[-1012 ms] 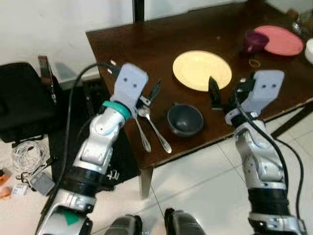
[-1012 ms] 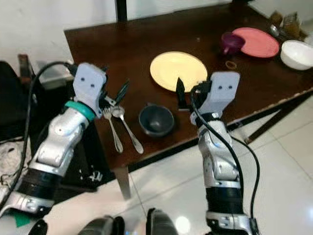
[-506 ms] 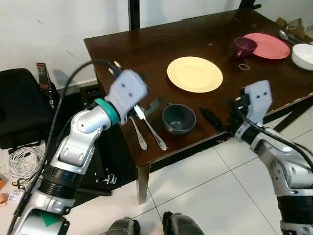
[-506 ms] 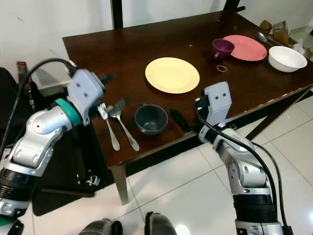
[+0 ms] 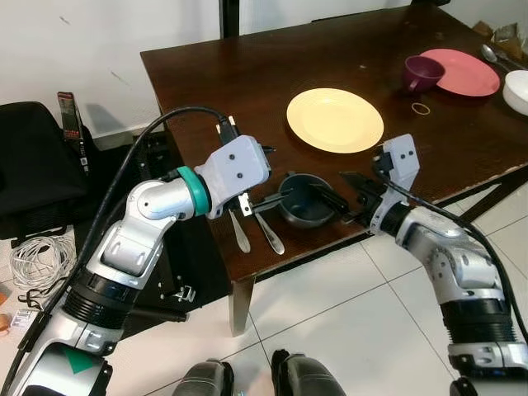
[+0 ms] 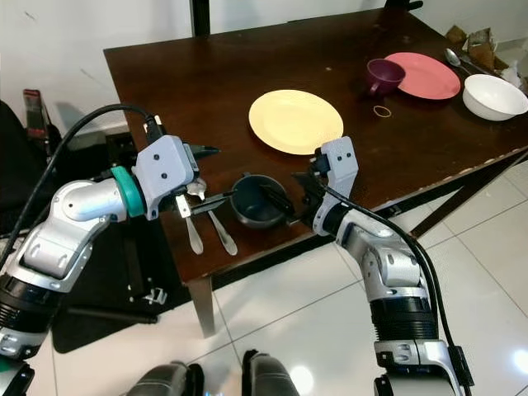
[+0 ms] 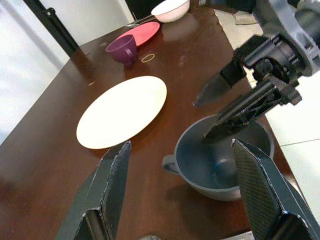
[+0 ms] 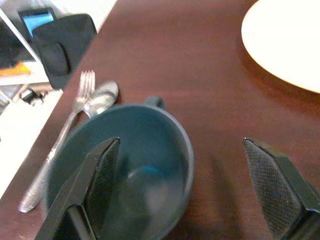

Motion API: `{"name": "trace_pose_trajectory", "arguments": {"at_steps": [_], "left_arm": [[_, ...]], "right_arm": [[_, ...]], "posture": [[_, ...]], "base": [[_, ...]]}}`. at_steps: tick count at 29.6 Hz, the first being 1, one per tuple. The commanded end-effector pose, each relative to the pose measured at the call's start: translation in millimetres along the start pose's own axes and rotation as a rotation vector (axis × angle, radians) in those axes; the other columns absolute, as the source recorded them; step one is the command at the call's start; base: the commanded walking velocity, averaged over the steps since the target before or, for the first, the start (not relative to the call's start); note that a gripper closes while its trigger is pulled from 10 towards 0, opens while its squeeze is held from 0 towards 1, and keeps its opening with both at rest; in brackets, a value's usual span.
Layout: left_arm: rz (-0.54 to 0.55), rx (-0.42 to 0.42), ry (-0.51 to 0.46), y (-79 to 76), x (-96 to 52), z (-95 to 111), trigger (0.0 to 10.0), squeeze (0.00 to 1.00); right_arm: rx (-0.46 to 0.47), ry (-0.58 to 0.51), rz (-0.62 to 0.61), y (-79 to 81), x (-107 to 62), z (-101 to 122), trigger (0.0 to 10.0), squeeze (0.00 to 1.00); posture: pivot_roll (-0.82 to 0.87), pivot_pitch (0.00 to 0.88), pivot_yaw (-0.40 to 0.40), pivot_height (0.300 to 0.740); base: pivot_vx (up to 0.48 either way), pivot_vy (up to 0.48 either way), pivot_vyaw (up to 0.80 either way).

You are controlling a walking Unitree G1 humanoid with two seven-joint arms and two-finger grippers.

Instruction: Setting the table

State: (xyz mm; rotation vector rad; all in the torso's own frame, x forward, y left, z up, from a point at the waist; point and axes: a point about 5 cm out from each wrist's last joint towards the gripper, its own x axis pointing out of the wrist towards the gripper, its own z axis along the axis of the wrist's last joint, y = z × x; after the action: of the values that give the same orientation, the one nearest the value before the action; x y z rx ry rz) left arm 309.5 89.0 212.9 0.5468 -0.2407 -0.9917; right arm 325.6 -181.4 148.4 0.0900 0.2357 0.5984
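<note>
A dark grey cup (image 5: 304,200) stands near the front edge of the brown table (image 5: 247,74), its handle toward the yellow plate (image 5: 334,120). My right gripper (image 5: 342,191) is open and straddles the cup's right rim. One of its fingers (image 7: 235,115) reaches over the cup's mouth, the other stays outside. My left gripper (image 5: 269,176) is open just left of the cup (image 7: 220,165), above a fork (image 8: 75,115) and a spoon (image 8: 100,99) lying side by side. The right wrist view has the cup's rim (image 8: 187,150) between its two fingers.
At the table's far right are a purple cup (image 5: 422,73), a pink plate (image 5: 466,72), a white bowl (image 5: 520,89) and a small ring (image 5: 421,108). A black bag (image 5: 33,165) and cables (image 5: 37,264) lie on the floor at left. White tiles run along the table's front.
My right gripper has swung left and down onto the cup's rim. My left gripper has turned and dropped toward the cup's left side. The camera shifted slightly.
</note>
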Motion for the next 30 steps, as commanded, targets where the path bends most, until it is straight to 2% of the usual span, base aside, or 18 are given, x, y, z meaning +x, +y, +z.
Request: {"name": "trace_pose_trajectory", "arguments": {"at_steps": [1,7,8,10,11,19,30], "left_arm": [[-0.011,-0.015,0.002,-3.5,-0.8,0,10.0,0.00],[-0.008,-0.020,0.001,-3.5,-1.1,0,10.0,0.00],[-0.005,-0.023,0.003,-3.5,-1.8,0,10.0,0.00],[-0.005,-0.023,0.003,-3.5,-1.8,0,10.0,0.00],[-0.002,-0.024,0.005,-3.8,-2.1,-1,10.0,0.00],[0.019,-0.034,0.008,-4.2,-1.4,-2,10.0,0.00],[0.052,-0.042,0.013,-3.5,-0.3,-4,10.0,0.00]], "right_arm": [[-0.006,0.051,-0.011,-4.2,-0.2,-7,10.0,0.00],[-0.012,0.078,-0.019,-8.6,0.2,-11,9.8,0.00],[-0.011,0.088,-0.013,-9.9,0.6,-13,1.2,0.00],[-0.011,0.088,-0.013,-9.9,0.6,-13,1.2,0.00],[-0.012,0.096,0.002,-10.1,1.0,-14,0.0,0.00],[0.006,0.096,0.033,-10.6,3.0,-14,0.0,0.00],[0.075,0.029,0.015,-14.6,4.6,-9,0.0,0.00]], "posture": [[0.01,0.086,0.009,0.740],[0.01,0.086,0.005,0.740],[0.01,0.086,0.005,0.740],[0.01,0.086,0.005,0.740],[0.01,0.082,0.001,0.740],[0.01,0.069,-0.006,0.740],[0.01,0.055,-0.005,0.740]], "base": [[0.000,0.000,0.00],[0.000,0.000,0.00],[0.000,0.000,0.00],[0.000,0.000,0.00],[0.000,0.000,0.00],[0.000,0.000,0.00],[0.000,0.000,0.00]]}}
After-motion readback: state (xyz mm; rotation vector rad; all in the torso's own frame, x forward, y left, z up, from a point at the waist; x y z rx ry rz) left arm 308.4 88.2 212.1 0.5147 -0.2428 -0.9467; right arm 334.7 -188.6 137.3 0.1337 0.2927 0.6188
